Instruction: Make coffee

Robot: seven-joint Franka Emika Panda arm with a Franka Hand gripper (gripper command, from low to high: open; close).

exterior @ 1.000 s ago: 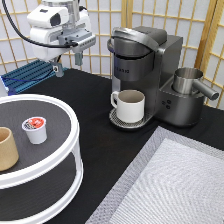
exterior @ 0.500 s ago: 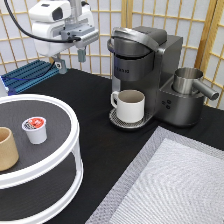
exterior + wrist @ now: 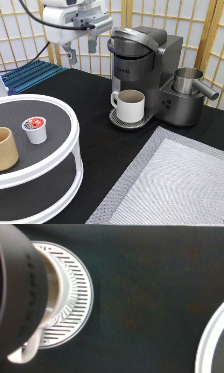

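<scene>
The grey coffee machine (image 3: 150, 60) stands at the exterior view's upper middle with its lid down. A white mug (image 3: 131, 105) sits on its round drip tray (image 3: 116, 120). My gripper (image 3: 81, 50) hangs open and empty in the air just left of the machine's head, above the black table. A coffee pod (image 3: 35, 129) with a red and white lid rests on the white round stand (image 3: 70, 150) at the lower left. From the wrist view I look down on the drip tray (image 3: 75, 290), the mug's handle (image 3: 24, 354) and the machine's dark head (image 3: 15, 290).
A tan cup (image 3: 6, 148) stands on the round stand beside the pod. A metal pitcher (image 3: 187, 80) sits on the machine's right side. A blue rack (image 3: 30, 75) lies at the far left, and a grey mat (image 3: 175, 185) covers the lower right.
My gripper has travelled to the exterior view's right, from above the blue rack toward the coffee machine's head. It stays open and empty. Nothing else has moved.
</scene>
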